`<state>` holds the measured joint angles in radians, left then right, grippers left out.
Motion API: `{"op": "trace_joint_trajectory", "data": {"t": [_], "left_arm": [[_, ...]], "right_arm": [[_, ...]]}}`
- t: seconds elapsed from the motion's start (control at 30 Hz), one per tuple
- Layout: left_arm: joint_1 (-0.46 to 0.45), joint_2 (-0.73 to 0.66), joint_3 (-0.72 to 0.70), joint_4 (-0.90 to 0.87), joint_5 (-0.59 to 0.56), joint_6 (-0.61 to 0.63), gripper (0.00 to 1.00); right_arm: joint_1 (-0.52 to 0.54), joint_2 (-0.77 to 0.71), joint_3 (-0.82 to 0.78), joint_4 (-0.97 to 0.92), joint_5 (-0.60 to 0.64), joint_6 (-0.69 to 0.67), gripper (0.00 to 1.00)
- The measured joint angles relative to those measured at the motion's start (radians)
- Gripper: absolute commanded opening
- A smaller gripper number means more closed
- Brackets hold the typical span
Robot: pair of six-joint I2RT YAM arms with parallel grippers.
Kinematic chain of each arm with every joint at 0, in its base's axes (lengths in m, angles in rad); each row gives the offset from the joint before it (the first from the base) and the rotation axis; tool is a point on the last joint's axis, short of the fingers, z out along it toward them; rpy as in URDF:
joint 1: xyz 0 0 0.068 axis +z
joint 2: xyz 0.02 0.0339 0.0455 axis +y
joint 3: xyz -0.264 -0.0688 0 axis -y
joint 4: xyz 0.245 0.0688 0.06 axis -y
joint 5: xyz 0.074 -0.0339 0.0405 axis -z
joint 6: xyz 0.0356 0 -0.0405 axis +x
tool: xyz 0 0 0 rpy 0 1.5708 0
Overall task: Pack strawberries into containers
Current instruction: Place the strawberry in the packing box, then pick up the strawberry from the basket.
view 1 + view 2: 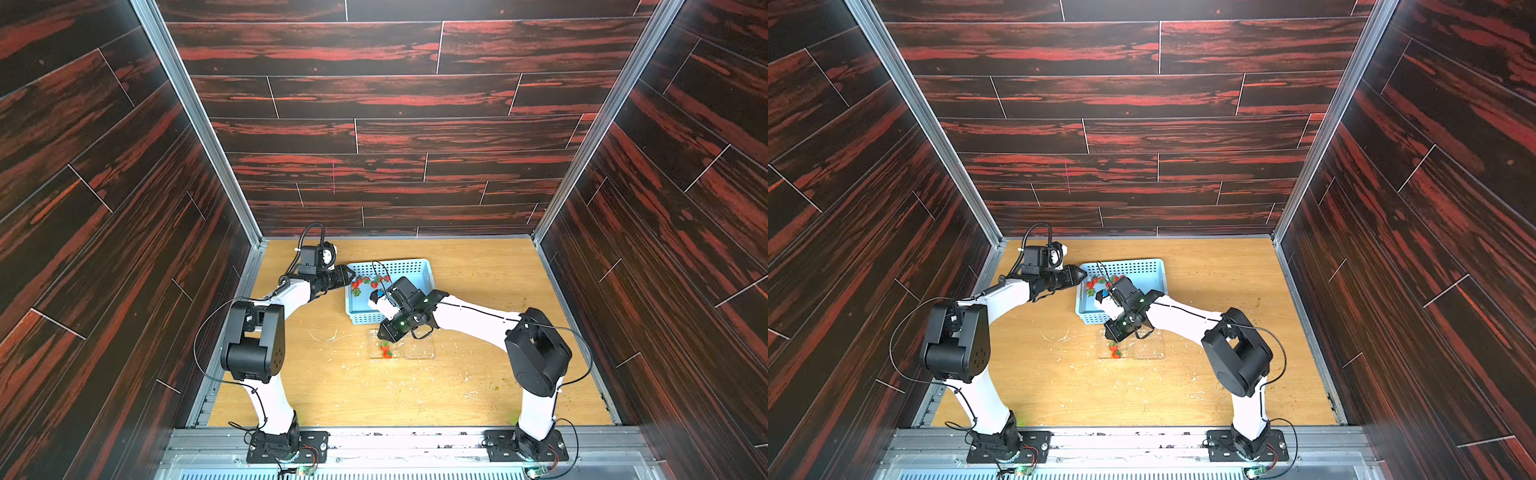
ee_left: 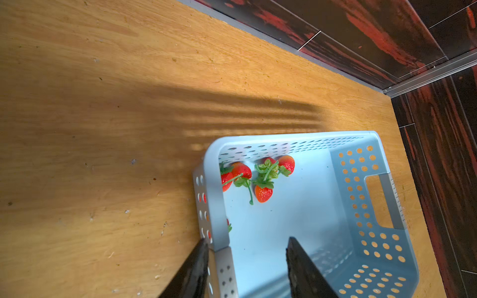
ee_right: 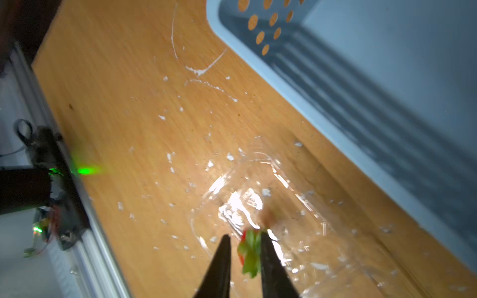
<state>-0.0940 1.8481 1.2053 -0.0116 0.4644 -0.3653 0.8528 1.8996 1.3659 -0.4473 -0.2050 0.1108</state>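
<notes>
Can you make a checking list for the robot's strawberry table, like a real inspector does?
Surface: wooden table, scratched.
Job's things: strawberries in the blue basket. A clear clamshell lies open in front of it, with red berries in one half and nothing in the other.
Clutter: white flecks on the wood; nothing else seen.
Grippers: left gripper open, one finger on each side of the basket's wall. Right gripper open over the clamshell, with a blurred berry between its fingers.
Cables: black cables loop off both arms.
Surroundings: dark red plank walls; metal rail in front.
</notes>
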Motion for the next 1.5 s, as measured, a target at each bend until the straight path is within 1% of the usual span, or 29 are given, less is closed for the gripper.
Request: {"op": "trace_joint_trajectory", "data": {"t": [0.07,0.23,0.33,0.4,0.47,0.57,0.73,0.83,0.97,1.07,1.13,1.4,1.5], "left_arm": [[0.000,0.000,0.001,-0.002,0.000,0.000,0.50],[0.000,0.001,0.002,-0.005,0.000,0.002,0.50],[0.000,0.001,0.005,-0.012,-0.001,0.003,0.50],[0.000,0.005,0.014,-0.018,-0.001,0.003,0.50],[0.000,0.010,0.020,-0.019,0.000,0.003,0.49],[-0.001,0.016,0.024,-0.019,0.000,0.003,0.49],[-0.001,0.018,0.026,-0.023,0.000,0.003,0.48],[-0.001,0.019,0.027,-0.023,0.000,0.003,0.48],[-0.001,0.030,0.029,-0.022,0.001,0.003,0.48],[-0.001,0.039,0.029,-0.024,0.003,0.003,0.47],[-0.001,0.043,0.029,-0.024,0.004,0.003,0.47],[-0.001,0.045,0.029,-0.025,0.007,0.003,0.47],[-0.001,0.045,0.029,-0.025,0.007,0.003,0.47]], "right_arm": [[0.000,0.000,0.016,-0.013,0.019,-0.014,0.38],[-0.008,0.000,0.120,-0.059,0.062,-0.044,0.38],[-0.037,0.003,0.208,-0.070,0.074,-0.061,0.38],[-0.071,0.030,0.294,-0.073,0.097,-0.074,0.38],[-0.107,0.089,0.395,-0.068,0.132,-0.087,0.37],[-0.152,0.224,0.548,-0.062,0.178,-0.098,0.38],[-0.200,0.463,0.761,-0.101,0.209,-0.101,0.45],[-0.203,0.568,0.846,-0.137,0.209,-0.100,0.49],[-0.196,0.643,0.923,-0.172,0.201,-0.089,0.54],[-0.192,0.675,0.972,-0.180,0.188,-0.074,0.59],[-0.190,0.687,0.988,-0.180,0.180,-0.066,0.61],[-0.183,0.766,1.063,-0.183,0.171,-0.042,0.62],[-0.180,0.782,1.076,-0.180,0.175,-0.037,0.60]]}}
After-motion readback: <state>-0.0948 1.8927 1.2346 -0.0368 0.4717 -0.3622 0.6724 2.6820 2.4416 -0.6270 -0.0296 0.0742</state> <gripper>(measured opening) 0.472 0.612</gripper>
